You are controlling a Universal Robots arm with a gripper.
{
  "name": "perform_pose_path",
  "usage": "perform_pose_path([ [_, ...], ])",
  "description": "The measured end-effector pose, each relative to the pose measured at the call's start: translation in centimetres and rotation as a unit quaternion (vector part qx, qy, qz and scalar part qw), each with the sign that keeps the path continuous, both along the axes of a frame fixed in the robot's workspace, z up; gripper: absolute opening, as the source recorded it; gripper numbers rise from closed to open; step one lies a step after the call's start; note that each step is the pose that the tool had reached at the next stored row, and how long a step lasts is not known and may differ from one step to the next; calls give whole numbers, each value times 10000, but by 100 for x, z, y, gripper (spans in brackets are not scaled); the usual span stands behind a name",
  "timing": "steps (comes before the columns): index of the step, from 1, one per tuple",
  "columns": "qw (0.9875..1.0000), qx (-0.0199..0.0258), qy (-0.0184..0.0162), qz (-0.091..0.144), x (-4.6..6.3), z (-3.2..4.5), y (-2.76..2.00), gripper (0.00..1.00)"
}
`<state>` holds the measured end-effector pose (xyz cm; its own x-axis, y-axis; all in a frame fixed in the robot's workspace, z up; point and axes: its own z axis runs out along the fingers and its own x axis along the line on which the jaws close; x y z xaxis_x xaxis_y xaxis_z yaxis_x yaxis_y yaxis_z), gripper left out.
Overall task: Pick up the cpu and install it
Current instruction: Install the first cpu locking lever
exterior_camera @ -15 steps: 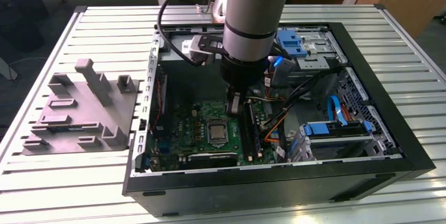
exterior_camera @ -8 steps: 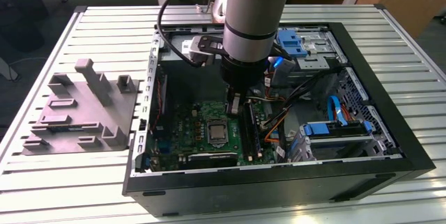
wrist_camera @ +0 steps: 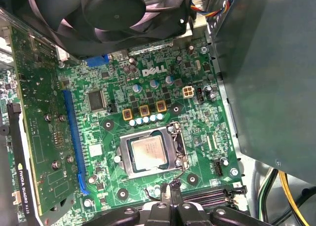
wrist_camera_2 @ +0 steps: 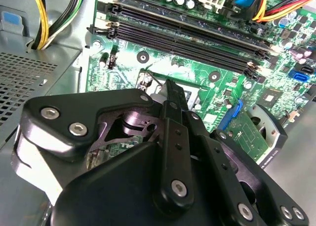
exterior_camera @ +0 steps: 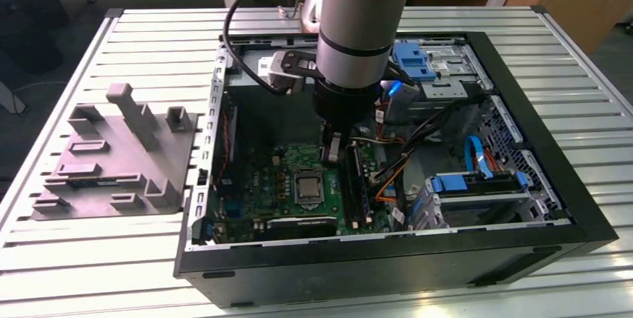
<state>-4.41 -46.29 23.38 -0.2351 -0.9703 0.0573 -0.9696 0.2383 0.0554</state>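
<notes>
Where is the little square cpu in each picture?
Exterior view: the cpu sits in its socket, just past the gripper.
First wrist view: the cpu lies inside the silver socket frame.
Second wrist view: the gripper stands in front of that spot.
Shared landmark: the long black memory slots beside the socket.

So the open PC case (exterior_camera: pixel 514 184) sits on the tabletop (exterior_camera: pixel 148 259), with the moulded tray (exterior_camera: pixel 109 162) lying beside it on the exterior view's left. Motherboard (exterior_camera: pixel 287 177) lies flat in the case floor. The cpu (wrist_camera: pixel 148 151) sits in the socket (wrist_camera: pixel 150 152) mid-board, memory slots (wrist_camera_2: pixel 187 38) running alongside it. The hand (exterior_camera: pixel 333 151) hangs inside the case just above the board, next to the socket. The drive bays (exterior_camera: pixel 475 184) are on the exterior view's right.
</notes>
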Motion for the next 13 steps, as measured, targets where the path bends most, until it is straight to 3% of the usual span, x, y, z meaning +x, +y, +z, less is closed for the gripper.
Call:
perform_pose_path([
  [6, 10000, 0, 0, 8, 0, 0, 0, 11],
  [13, 9997, -7, 0, 251, -1, -4, -23, 11],
])
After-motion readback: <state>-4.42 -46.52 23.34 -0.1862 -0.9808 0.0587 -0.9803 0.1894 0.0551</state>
